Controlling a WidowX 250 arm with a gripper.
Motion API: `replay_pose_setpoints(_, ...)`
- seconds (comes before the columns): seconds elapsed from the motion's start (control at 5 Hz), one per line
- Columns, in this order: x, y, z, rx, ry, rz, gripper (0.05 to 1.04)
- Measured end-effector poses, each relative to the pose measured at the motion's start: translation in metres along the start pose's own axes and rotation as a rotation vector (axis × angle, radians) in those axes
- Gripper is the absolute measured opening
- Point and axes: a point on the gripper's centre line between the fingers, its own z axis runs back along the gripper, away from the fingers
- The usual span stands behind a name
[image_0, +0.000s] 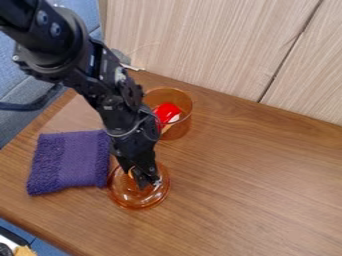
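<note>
The black gripper (145, 182) hangs down over an orange transparent lid (137, 198), low at its knob or centre, and covers part of it. Whether it grasps the lid cannot be made out. Behind the arm stands an orange transparent pot or bowl (180, 131) with a red object (167, 112) inside, partly hidden by the arm. A folded purple towel (70, 162) lies left of the lid, close to its rim.
The wooden table (254, 185) extends to the right. A pale wood-grain panel (214, 45) rises along its back edge. Blue upholstery (20, 120) lies beyond the left edge, and a dark cable crosses there.
</note>
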Motion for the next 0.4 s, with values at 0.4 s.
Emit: replay_pose_setpoints(0.4, -0.0041, 0.0013, 0.0062, -0.007, 0.045, 0.022, 1.005)
